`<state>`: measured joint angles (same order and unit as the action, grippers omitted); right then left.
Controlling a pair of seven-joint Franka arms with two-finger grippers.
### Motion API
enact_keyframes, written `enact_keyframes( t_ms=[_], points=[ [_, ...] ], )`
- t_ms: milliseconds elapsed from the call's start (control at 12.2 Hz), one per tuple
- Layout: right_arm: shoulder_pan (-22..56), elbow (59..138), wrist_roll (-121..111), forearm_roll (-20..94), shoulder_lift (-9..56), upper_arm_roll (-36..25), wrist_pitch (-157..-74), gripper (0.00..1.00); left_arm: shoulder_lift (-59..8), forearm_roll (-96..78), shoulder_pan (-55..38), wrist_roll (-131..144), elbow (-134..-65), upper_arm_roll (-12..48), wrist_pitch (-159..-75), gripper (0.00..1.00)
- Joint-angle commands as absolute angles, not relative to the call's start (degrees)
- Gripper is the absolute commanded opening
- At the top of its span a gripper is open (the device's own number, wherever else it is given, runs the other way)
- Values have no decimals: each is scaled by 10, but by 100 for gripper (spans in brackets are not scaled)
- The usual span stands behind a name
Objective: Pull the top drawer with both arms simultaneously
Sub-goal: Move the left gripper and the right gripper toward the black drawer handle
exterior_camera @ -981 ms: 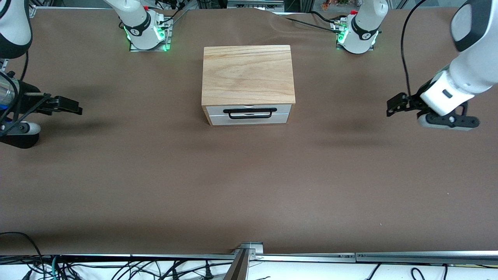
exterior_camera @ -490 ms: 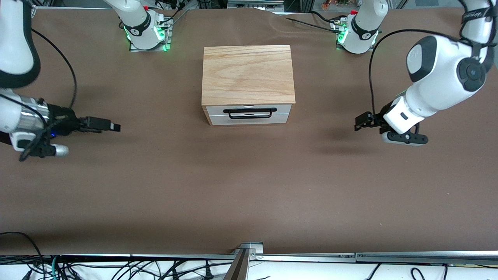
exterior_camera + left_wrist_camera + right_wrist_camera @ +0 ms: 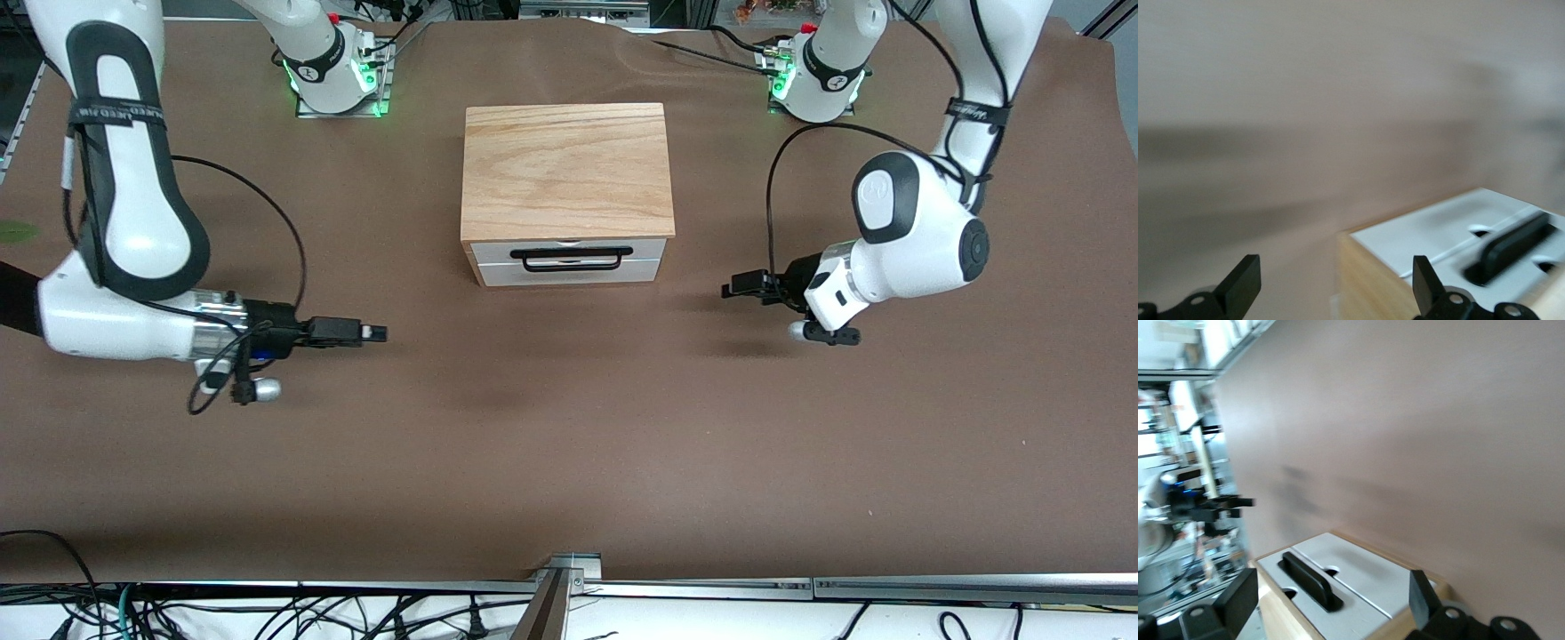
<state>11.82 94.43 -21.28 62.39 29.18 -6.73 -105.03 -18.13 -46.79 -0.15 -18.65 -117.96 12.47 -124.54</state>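
The light-wood box [image 3: 566,169] stands mid-table, its white front facing the front camera. The top drawer [image 3: 569,246] is closed; its black bar handle [image 3: 572,258] spans the front. My left gripper [image 3: 731,290] hovers over the table on the left arm's side of the box, open and empty, pointing toward the box. In the left wrist view the left gripper [image 3: 1335,290] frames the box corner [image 3: 1368,280], with the handle [image 3: 1511,245] past one fingertip. My right gripper [image 3: 377,333] hovers on the right arm's side, open and empty. The right wrist view shows the right gripper [image 3: 1331,595] framing the handle [image 3: 1308,579] and drawer front [image 3: 1355,623].
A brown cloth [image 3: 569,444] covers the table. The two green-lit arm bases [image 3: 333,76] [image 3: 818,80] stand at the table's edge farthest from the front camera. Below the top drawer sits a second white panel [image 3: 569,273]. Cables lie along the nearest table edge [image 3: 267,613].
Both arms have swung inward from the table's ends toward the box. The grippers stayed open, and the drawer has not moved.
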Motion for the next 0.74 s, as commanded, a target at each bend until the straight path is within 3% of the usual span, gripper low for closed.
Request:
enact_keyframes(
  t_ms=[0, 163, 654],
  points=[
    [135, 1007, -328, 738, 294, -66, -1062, 100, -208, -600, 18, -365, -1207, 140, -1246, 100],
    [158, 1031, -400, 811, 308, -65, -1061, 100, -231, -662, 18, -436, -1215, 142, -1242, 100],
    [228, 1081, -513, 895, 323, -65, -1059, 100, -273, -933, 10, -669, -1219, 228, -1214, 97]
  ],
)
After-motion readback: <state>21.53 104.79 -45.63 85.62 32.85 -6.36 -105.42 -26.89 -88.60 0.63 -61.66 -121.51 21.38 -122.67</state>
